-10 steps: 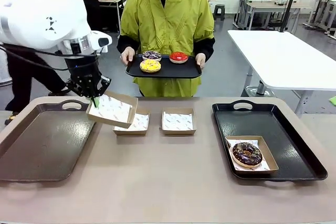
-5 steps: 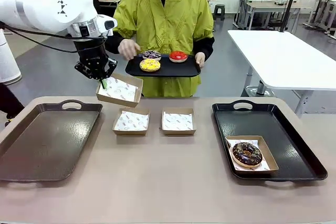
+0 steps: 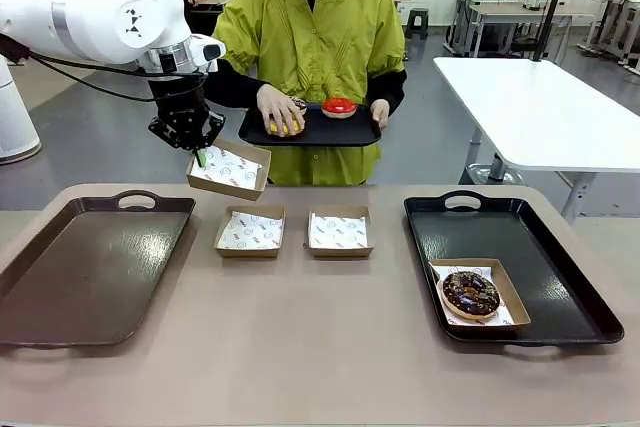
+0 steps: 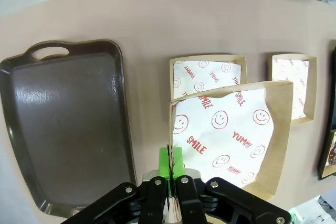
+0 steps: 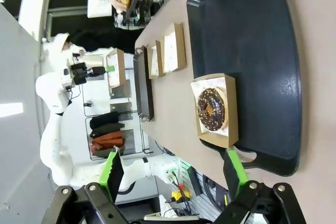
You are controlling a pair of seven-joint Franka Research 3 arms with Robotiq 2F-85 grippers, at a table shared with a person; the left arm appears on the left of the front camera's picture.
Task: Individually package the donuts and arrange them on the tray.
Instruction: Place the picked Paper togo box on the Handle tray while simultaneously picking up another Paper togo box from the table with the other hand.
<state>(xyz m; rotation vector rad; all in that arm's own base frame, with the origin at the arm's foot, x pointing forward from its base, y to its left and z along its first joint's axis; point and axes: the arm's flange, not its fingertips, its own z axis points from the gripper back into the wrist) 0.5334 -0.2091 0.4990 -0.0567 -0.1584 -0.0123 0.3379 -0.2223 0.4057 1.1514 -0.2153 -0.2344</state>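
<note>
Chocolate-dark and sprinkled, the one ring donut already packaged sits nearest, in its shallow brown cardboard box on the black plastic tray at the right of the table. The right wrist view shows the right jaws standing wide apart with nothing between them, hanging off that tray's near end.

On the left lies a wide brown tray with nothing on it. Beyond the middle of the table, two paper-lined cardboard boxes wait side by side, unfilled.

Above and behind them is the change. A second ago the left jaws held a third paper-lined box well above the table beside the left-hand box. Now they have carried it away toward the person, and they are still pinched tight on its left wall. The box is tilted slightly and sits just beside the small black serving tray the person holds.

The person's hand has also moved. It was gripping the edge of that tray and now rests on the yellow-glazed donut. The glossy red donut lies untouched beside it, and a dark sprinkled one peeks out behind the hand.

This looks like the second packaging round starting, with the box offered up and the yellow donut apparently the next one to go in. One of the four is done.
</note>
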